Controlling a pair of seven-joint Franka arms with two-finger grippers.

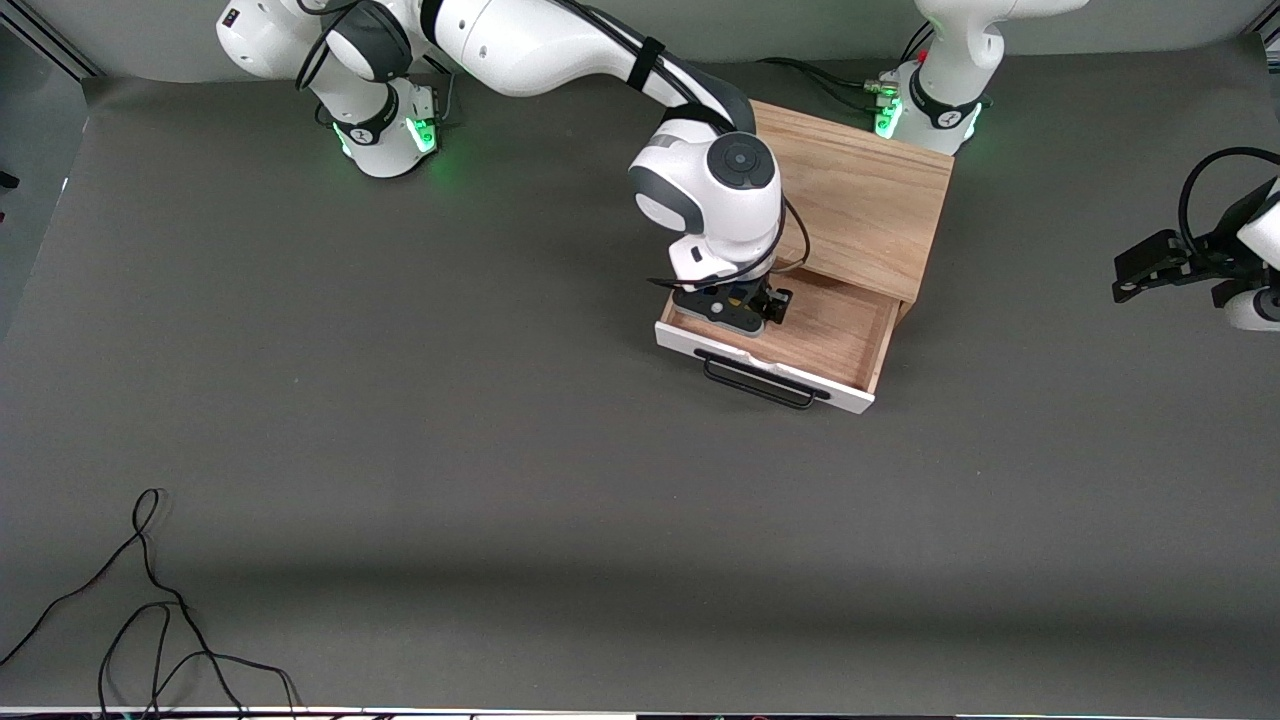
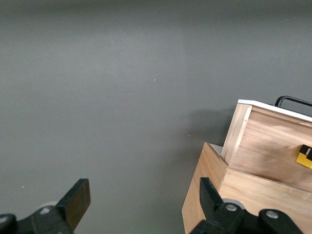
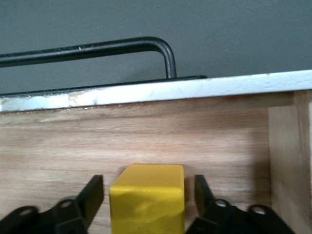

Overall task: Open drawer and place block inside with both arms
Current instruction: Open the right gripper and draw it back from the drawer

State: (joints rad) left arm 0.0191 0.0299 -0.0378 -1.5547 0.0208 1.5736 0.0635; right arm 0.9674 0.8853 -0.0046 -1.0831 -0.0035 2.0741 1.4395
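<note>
- Two arms at the table; right arm (image 1: 560, 45) reaches from its base down into the open drawer (image 1: 830, 335), left arm (image 1: 1255, 240) waits off at its own end of the table.
- Drawer is pulled out of the wooden box (image 1: 860, 215) toward the front cam; white front panel (image 1: 765, 370) w/ black bar handle (image 1: 760, 385) faces that cam.
- Right gripper (image 1: 735, 308) sits low inside the drawer, at the end toward the right arm's side, just inside the front panel.
- Right wrist view: fingers (image 3: 92, 197) spread apart, one on each side of the block (image 3: 147, 197); small gaps show btwn fingers and cube, so no clamp on it.
- Block is yellow, inside the drawer on the light wood floor (image 3: 146, 141), near the front panel. Hidden under the gripper in the front view.
- Left wrist view also catches a bit of the yellow block (image 2: 305, 157) in the drawer, plus the box's side.
- Left gripper (image 1: 1165, 265) is over bare grey table (image 1: 400, 450), well apart from the box; its fingers (image 2: 75, 202) stand wide apart, nothing btwn them.
- Loose black cable (image 1: 150, 620) lies on the table near the front cam, toward the right arm's end.
</note>
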